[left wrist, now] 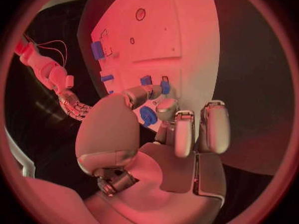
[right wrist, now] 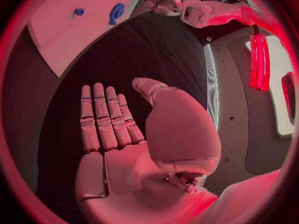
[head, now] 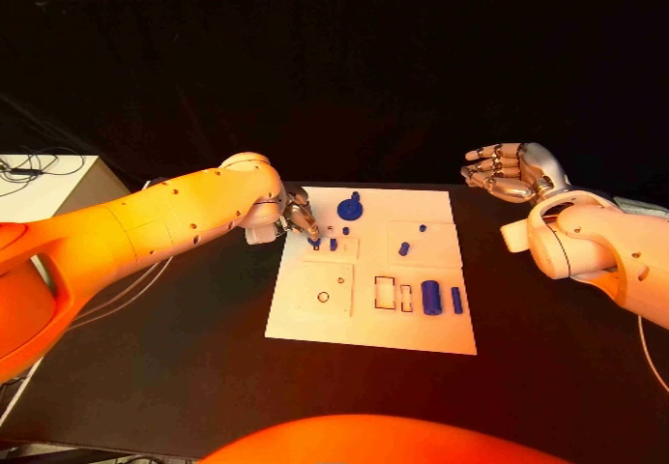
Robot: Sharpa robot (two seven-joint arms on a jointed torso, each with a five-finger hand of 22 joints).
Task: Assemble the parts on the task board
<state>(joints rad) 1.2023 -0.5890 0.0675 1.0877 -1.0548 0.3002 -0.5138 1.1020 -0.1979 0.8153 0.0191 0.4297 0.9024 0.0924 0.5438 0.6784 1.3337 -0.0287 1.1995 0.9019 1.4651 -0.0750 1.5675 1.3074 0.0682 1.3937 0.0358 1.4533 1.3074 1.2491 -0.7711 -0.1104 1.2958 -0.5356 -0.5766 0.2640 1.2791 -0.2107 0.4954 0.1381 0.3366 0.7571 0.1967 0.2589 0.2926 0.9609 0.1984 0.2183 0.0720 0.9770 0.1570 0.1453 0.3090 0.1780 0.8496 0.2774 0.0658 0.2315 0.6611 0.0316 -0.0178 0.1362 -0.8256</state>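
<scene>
The left hand (head: 299,215) is reaching over the task board's (head: 365,324) far left corner, its fingertips (left wrist: 163,88) pinching a small blue peg (head: 334,245) just beside the round blue knob (head: 350,207). The right hand (head: 510,171) is hovering off the board's far right corner above the black table (head: 167,358) — fingers straight, side by side, holding nothing. Two blue cylinders (head: 432,298) are lying near the board's near right edge.
</scene>
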